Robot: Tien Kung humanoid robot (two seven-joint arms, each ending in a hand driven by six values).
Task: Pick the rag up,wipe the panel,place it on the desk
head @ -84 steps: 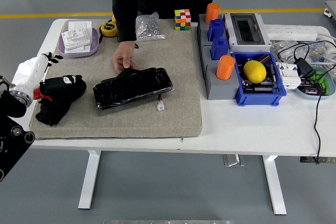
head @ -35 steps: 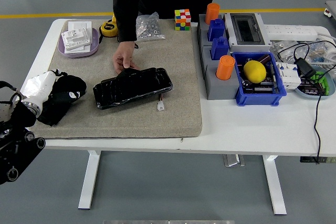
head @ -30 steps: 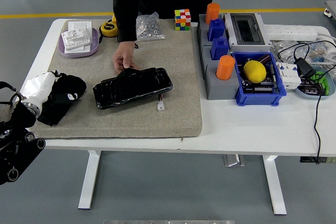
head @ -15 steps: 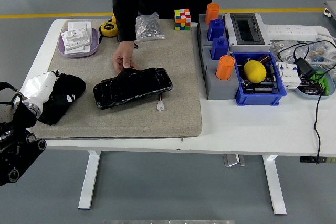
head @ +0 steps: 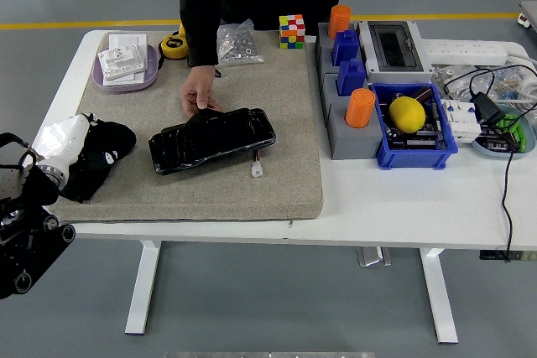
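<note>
The black rag (head: 99,155) lies bunched at the left end of the grey mat (head: 285,169). My left hand (head: 60,142), white-backed, rests on the rag's left side with its fingers dug into the cloth, closed on it. The rag still touches the mat. The glossy black panel (head: 212,140) lies in the middle of the mat, to the right of the rag. A person at the far side presses one hand (head: 197,95) on the panel's far edge. My right arm is out of view.
A purple dish with white parts (head: 126,64), a yellow tape measure (head: 174,44), a bag of screws (head: 237,42) and a colour cube (head: 291,30) line the mat's far edge. A small connector (head: 258,170) lies by the panel. Grey and blue bins (head: 415,153) stand to the right.
My left hand has come down from above the rag onto its left side. The rag has gathered slightly toward the hand. The panel and the person's hand have not moved.
</note>
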